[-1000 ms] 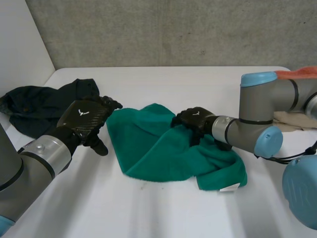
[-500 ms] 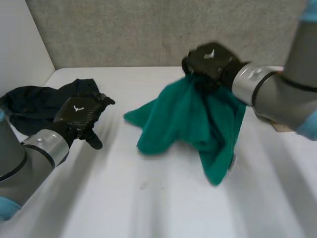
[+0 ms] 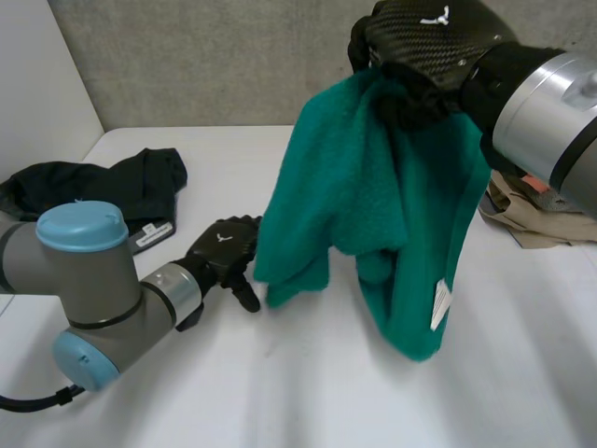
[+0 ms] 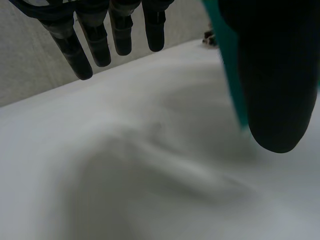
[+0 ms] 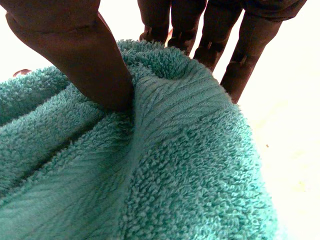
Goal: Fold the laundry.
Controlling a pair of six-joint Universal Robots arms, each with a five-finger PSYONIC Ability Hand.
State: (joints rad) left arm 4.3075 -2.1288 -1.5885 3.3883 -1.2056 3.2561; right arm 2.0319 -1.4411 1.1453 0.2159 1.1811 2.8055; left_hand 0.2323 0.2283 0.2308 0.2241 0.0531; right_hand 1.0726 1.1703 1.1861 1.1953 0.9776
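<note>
A green towel [image 3: 373,205] hangs in the air above the table's middle, held from its top by my right hand [image 3: 424,47], which is shut on a bunch of it. In the right wrist view my thumb [image 5: 75,50] presses the green towel [image 5: 165,165] against the fingers. A white label [image 3: 440,303] dangles near the towel's lowest corner. My left hand [image 3: 227,252] moves low over the table just left of the hanging towel, open, holding nothing. Its straight fingers [image 4: 90,35] and thumb [image 4: 277,75] show over bare table, with the towel's edge [image 4: 227,60] beside the thumb.
A dark garment [image 3: 103,191] lies at the table's far left with a small tag on it. A beige cloth [image 3: 527,219] and something orange lie at the right edge, behind my right arm. The white table [image 3: 298,392] is bare in front.
My right hand closed on the towel and lifted it high off the table. My left arm swung down and in, bringing its hand near the towel's lower left edge.
</note>
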